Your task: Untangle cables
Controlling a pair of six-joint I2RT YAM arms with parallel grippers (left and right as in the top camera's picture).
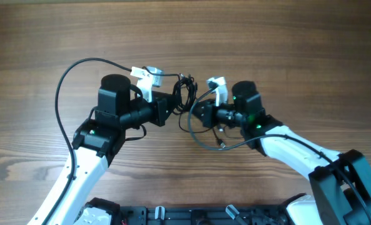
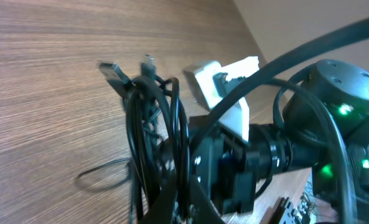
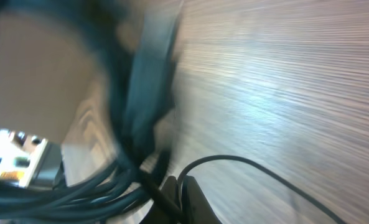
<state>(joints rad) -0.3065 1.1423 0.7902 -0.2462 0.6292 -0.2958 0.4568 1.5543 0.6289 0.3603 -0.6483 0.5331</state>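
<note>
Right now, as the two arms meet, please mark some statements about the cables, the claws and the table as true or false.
1. The cable bundle sits between the left claw and the right claw. True.
2. Both claws are wide open. False: both are shut.
3. The table is white plastic. False: it shows brown wood grain.
4. Plug ends stick out of the bundle. True.

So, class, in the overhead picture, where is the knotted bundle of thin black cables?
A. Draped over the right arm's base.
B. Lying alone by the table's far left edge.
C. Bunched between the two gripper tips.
C: the cables sit bunched right between the left gripper and the right gripper, where the two arms meet.
</note>
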